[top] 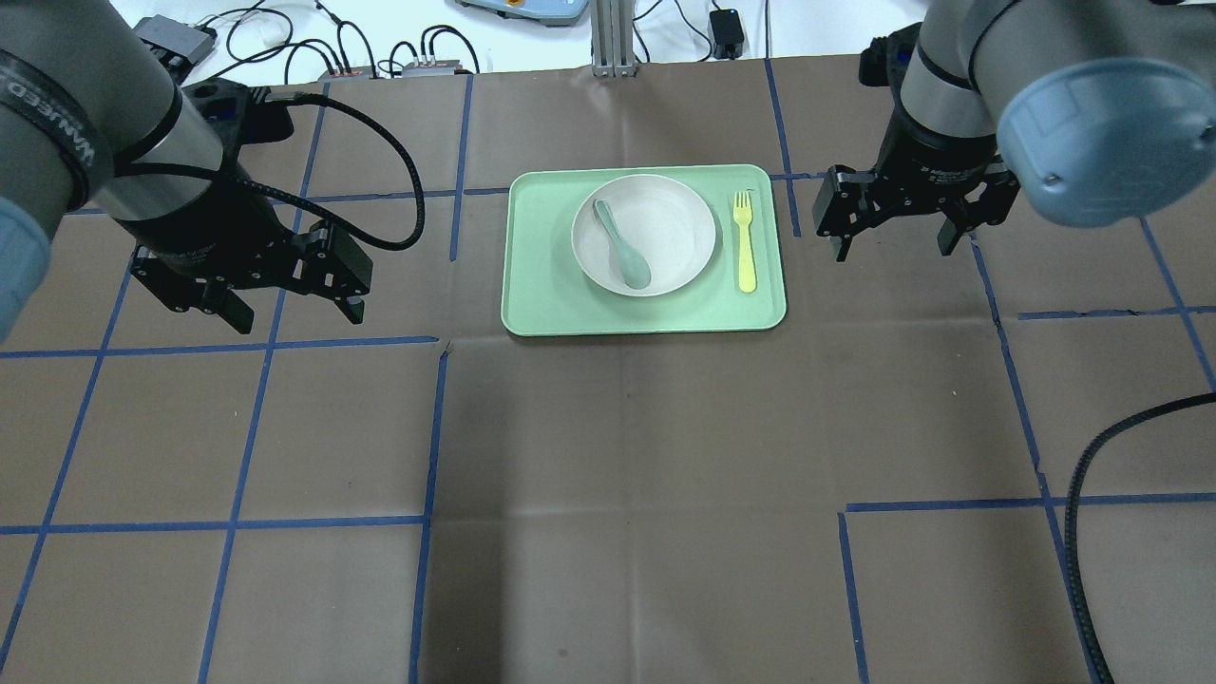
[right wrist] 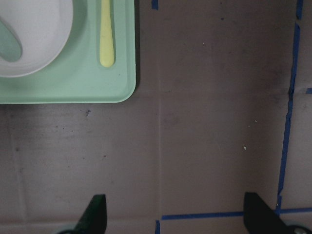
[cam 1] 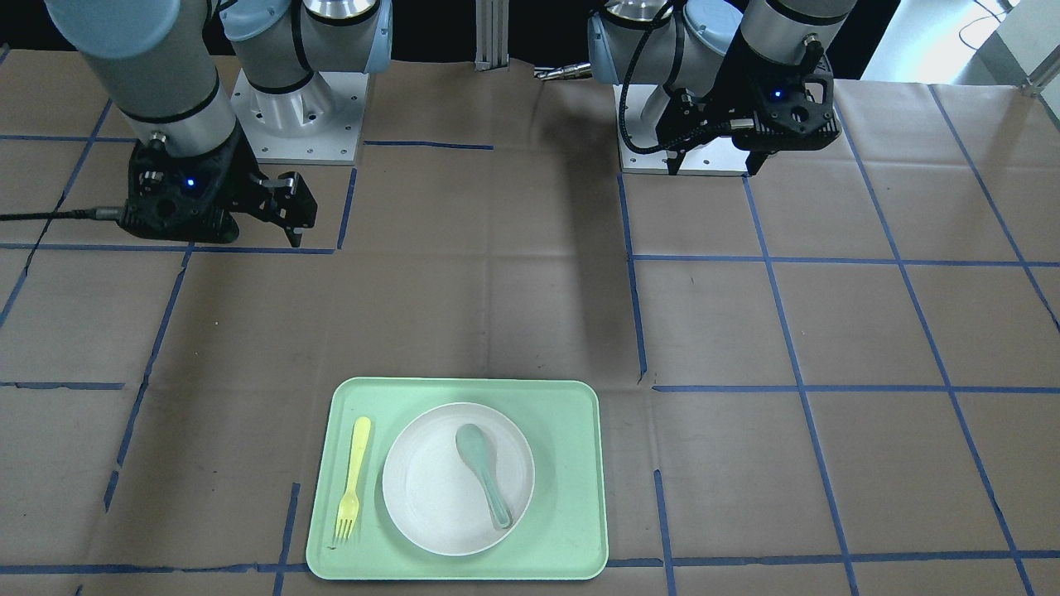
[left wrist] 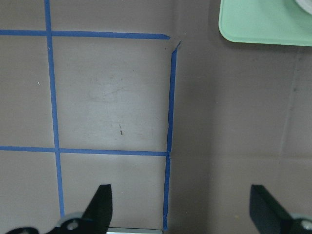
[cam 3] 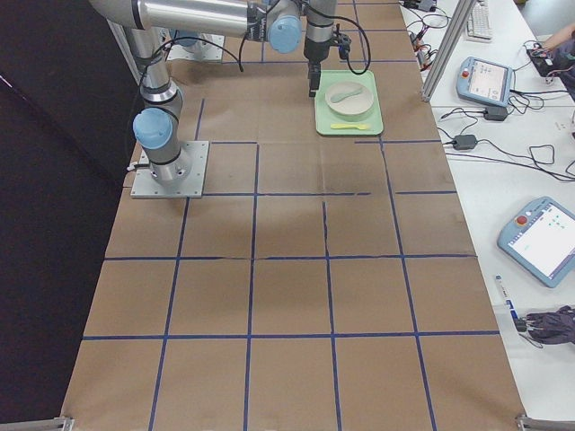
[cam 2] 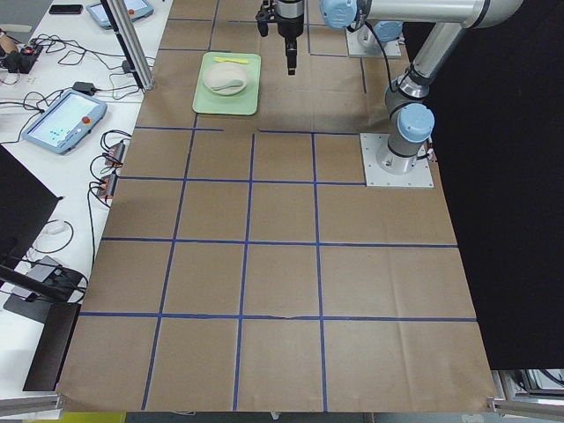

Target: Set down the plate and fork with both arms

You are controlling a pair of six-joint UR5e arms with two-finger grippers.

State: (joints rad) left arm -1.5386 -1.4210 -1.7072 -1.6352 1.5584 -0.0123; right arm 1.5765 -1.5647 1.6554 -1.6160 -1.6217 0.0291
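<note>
lying nearest the operators' edge of the tabletop (cam 1: 530, 314), a pale green tray (cam 1: 571, 414) carries the task's things. the off-white plate (cam 1: 431, 505) sits flat in the tray's middle, and a grey-green spoon (cam 1: 484, 476) rests inside it, bowl end turned toward the robot. the pale yellow fork (cam 1: 354, 480) lies flat on the tray floor just beside the plate, on the robot's right side. it runs roughly along the tray's short edge, clear of the plate's rim, tines pointing away from the robot.

farther back, over brown paper crossed by blue tape lines (cam 1: 828, 262), the two pincers hang well apart from the tray, one off each side. the right pincer (top: 893, 249) hovers above the tabletop off the fork's side of the tray. its wrist view shows both fingers spread wide with nothing between them, and ahead of them the tray's corner with the fork's handle. the left pincer (top: 299, 318) hovers off the opposite side, fingers likewise spread wide and empty — only a corner of the tray shows in its wrist view. farthest back, the arms' base plates (cam 1: 331, 124) sit on the tabletop.
</note>
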